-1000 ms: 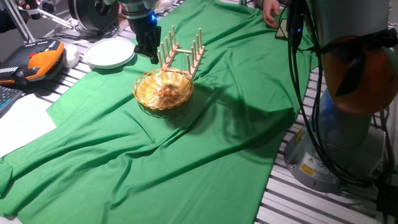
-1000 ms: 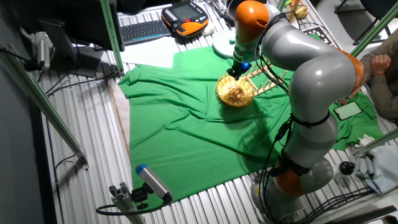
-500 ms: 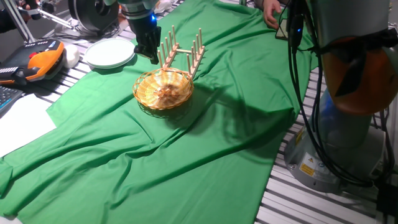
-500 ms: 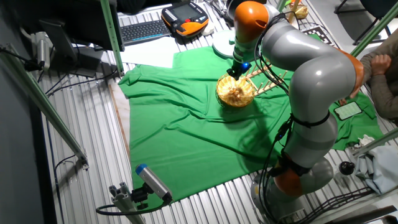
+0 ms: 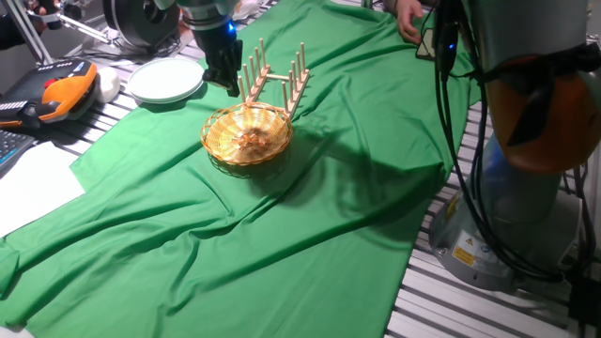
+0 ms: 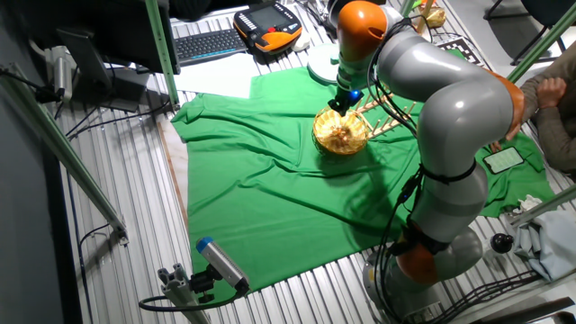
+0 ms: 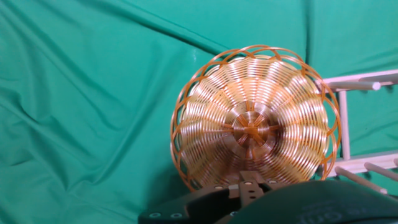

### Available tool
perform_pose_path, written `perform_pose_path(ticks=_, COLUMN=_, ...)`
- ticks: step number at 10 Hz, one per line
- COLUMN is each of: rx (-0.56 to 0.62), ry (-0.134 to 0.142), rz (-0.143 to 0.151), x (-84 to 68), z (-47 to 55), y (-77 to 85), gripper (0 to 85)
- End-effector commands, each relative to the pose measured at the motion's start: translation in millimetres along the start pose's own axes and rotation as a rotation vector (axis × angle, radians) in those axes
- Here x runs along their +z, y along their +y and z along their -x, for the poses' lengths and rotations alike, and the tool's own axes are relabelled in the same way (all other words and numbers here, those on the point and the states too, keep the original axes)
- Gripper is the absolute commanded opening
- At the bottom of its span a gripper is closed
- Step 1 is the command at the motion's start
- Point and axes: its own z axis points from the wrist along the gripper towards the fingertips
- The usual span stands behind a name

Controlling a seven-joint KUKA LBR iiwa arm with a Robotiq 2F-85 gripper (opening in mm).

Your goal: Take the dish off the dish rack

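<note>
Golden woven wicker dish [image 5: 248, 136] sits on green cloth [image 5: 282, 216] beside the light wooden peg rack [image 5: 274, 80], apparently off it; the black gripper [image 5: 224, 75] above is shut

A creased green cloth [image 5: 310, 188] covers most of a slatted metal table [image 6: 108, 216], with stacked white plates [image 5: 165, 80], an orange-and-black handheld pendant [image 5: 58, 92] and a white sheet [image 5: 33, 183] lying along one edge. In the other fixed view, a black keyboard [image 6: 205, 42] lies past the cloth, green frame posts [image 6: 160, 49] rise beside it, and black cables [image 6: 85, 243] trail over the slats. A person's arm [image 6: 549, 108] appears at the far side, though little of it shows.
</note>
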Motion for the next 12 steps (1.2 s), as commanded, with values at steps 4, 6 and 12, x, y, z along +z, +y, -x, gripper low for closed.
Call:
perform_pose_path(ticks=4, rx=-0.025, ry=-0.001, rz=0.016, x=-1.3, z=0.4, y=-0.2, gripper=0.0)
perform_pose_path(ticks=6, rx=-0.028, ry=0.002, rz=-0.001, x=-1.6, z=0.6, y=-0.4, gripper=0.0)
perform_pose_path(ticks=12, rx=-0.015, ry=-0.003, rz=-0.011, x=-1.2, z=0.6, y=-0.6, gripper=0.0)
